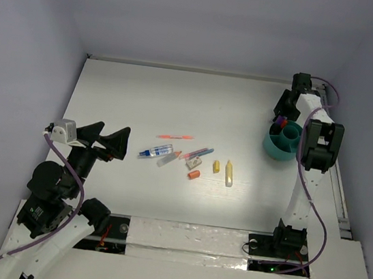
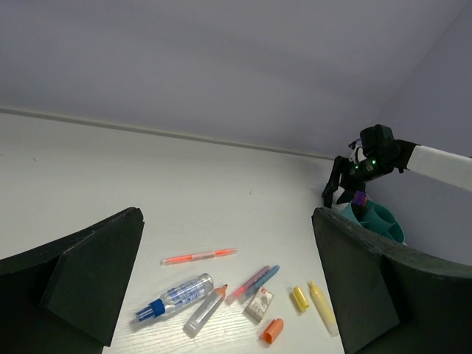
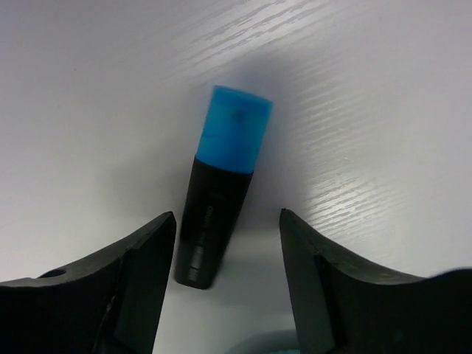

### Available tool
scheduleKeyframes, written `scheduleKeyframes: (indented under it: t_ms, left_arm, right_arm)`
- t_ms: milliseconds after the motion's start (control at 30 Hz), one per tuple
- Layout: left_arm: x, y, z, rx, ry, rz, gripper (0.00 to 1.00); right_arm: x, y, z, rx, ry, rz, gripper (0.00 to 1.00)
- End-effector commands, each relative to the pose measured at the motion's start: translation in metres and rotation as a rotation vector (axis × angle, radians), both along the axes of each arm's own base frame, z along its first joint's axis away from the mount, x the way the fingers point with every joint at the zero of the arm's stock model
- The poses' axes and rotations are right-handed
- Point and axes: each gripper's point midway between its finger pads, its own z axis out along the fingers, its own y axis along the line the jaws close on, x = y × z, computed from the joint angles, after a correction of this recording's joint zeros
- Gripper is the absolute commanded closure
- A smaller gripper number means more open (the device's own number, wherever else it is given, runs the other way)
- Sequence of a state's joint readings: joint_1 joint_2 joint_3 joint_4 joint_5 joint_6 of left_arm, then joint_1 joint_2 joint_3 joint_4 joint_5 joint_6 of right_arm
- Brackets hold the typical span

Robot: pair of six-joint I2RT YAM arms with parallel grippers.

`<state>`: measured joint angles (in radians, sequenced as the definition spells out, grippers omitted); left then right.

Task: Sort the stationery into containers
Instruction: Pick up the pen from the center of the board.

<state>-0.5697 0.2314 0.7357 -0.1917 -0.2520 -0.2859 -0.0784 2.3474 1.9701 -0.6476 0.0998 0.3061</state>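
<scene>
The stationery lies mid-table: a thin pink pen, a blue-white pen, a white eraser, an orange stub, and a short and a long yellow marker. The teal organiser stands at the far right with a purple marker in it. My right gripper is open just behind the organiser, over a black marker with a blue cap that lies between its fingers. My left gripper is open and empty, left of the pile.
The left wrist view shows the pile, with a clear tube and a pink-blue pen pair. Walls close the table at the back and both sides. The right arm stands beside the organiser.
</scene>
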Motion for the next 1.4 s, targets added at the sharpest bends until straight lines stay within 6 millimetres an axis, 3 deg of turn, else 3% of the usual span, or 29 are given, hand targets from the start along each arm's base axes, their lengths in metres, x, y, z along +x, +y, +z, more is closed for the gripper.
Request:
scheduleKeyframes:
  t_ms: [0, 67, 233, 267, 300, 367, 467, 500, 600, 633, 700, 767, 833, 867, 933, 967, 1067, 1100, 1200, 1233, 1267, 1300, 1333, 1367]
  left_arm:
    - [-0.007, 0.005, 0.020, -0.028, -0.064, 0.001, 0.01]
    - [-0.007, 0.005, 0.021, -0.028, -0.064, 0.000, 0.01]
    - [-0.005, 0.003, 0.019, -0.022, -0.058, 0.000, 0.01]
    - [-0.005, 0.003, 0.019, -0.023, -0.059, 0.000, 0.01]
    - [-0.005, 0.003, 0.019, -0.021, -0.056, 0.002, 0.01]
    - [-0.004, 0.003, 0.019, -0.019, -0.056, 0.002, 0.01]
    - [-0.003, 0.002, 0.017, -0.015, -0.049, 0.002, 0.01]
    - [-0.002, 0.002, 0.017, -0.016, -0.047, 0.002, 0.01]
    - [0.001, 0.000, 0.014, -0.008, -0.038, 0.005, 0.01]
    - [0.001, -0.001, 0.014, -0.008, -0.037, 0.000, 0.01]
    - [0.004, -0.005, 0.012, 0.003, -0.028, -0.013, 0.01]
    - [0.006, -0.009, 0.010, 0.008, -0.024, -0.029, 0.01]
    - [0.007, -0.015, 0.009, 0.014, -0.022, -0.052, 0.01]
    - [0.007, -0.017, 0.010, 0.010, -0.028, -0.063, 0.01]
    - [0.008, -0.024, 0.010, 0.010, -0.024, -0.091, 0.01]
    - [0.009, -0.026, 0.010, 0.006, -0.024, -0.100, 0.01]
    - [0.010, -0.037, 0.012, 0.004, -0.018, -0.146, 0.01]
    - [0.011, -0.045, 0.010, 0.011, -0.007, -0.180, 0.01]
    - [0.018, -0.060, 0.005, 0.038, 0.030, -0.233, 0.01]
    - [0.015, -0.073, 0.004, 0.031, 0.049, -0.303, 0.01]
    - [0.015, -0.080, 0.009, 0.023, 0.048, -0.339, 0.01]
    - [0.020, -0.092, 0.003, 0.027, 0.079, -0.379, 0.01]
    - [0.016, -0.103, 0.002, 0.001, 0.096, -0.441, 0.01]
    - [0.019, -0.110, 0.007, -0.024, 0.075, -0.464, 0.01]
  right_arm:
    - [-0.002, 0.002, -0.013, 0.013, 0.021, -0.010, 0.43]
    - [-0.003, 0.001, -0.020, 0.009, 0.034, -0.008, 0.52]
    - [0.001, -0.003, -0.026, -0.015, 0.051, -0.004, 0.53]
    - [0.001, -0.004, -0.027, -0.019, 0.050, 0.002, 0.67]
    - [0.003, -0.004, -0.026, -0.018, 0.044, 0.003, 0.73]
    - [0.008, -0.003, -0.024, -0.019, 0.021, 0.014, 0.79]
    - [0.014, 0.002, -0.013, -0.005, -0.038, 0.045, 0.80]
    - [0.026, 0.003, 0.008, -0.005, -0.122, 0.055, 0.81]
    - [0.040, 0.011, 0.030, 0.022, -0.242, 0.090, 0.80]
    - [0.046, 0.017, 0.057, 0.041, -0.320, 0.120, 0.80]
    - [0.057, 0.021, 0.085, 0.048, -0.432, 0.136, 0.81]
    - [0.063, 0.024, 0.121, 0.051, -0.536, 0.154, 0.80]
    - [0.063, 0.027, 0.140, 0.053, -0.591, 0.166, 0.80]
    - [0.063, 0.027, 0.163, 0.044, -0.641, 0.174, 0.80]
    - [0.064, 0.028, 0.187, 0.037, -0.704, 0.187, 0.80]
    - [0.062, 0.029, 0.205, 0.032, -0.737, 0.189, 0.80]
    - [0.056, 0.031, 0.229, 0.038, -0.774, 0.197, 0.79]
    - [0.050, 0.034, 0.247, 0.045, -0.805, 0.202, 0.79]
    - [0.035, 0.043, 0.263, 0.102, -0.835, 0.205, 0.79]
    - [0.021, 0.049, 0.285, 0.126, -0.874, 0.220, 0.79]
    - [0.013, 0.055, 0.292, 0.178, -0.888, 0.209, 0.79]
    - [0.004, 0.061, 0.287, 0.216, -0.903, 0.213, 0.79]
    - [-0.015, 0.077, 0.311, 0.262, -0.957, 0.260, 0.79]
    - [-0.026, 0.087, 0.315, 0.314, -0.973, 0.263, 0.79]
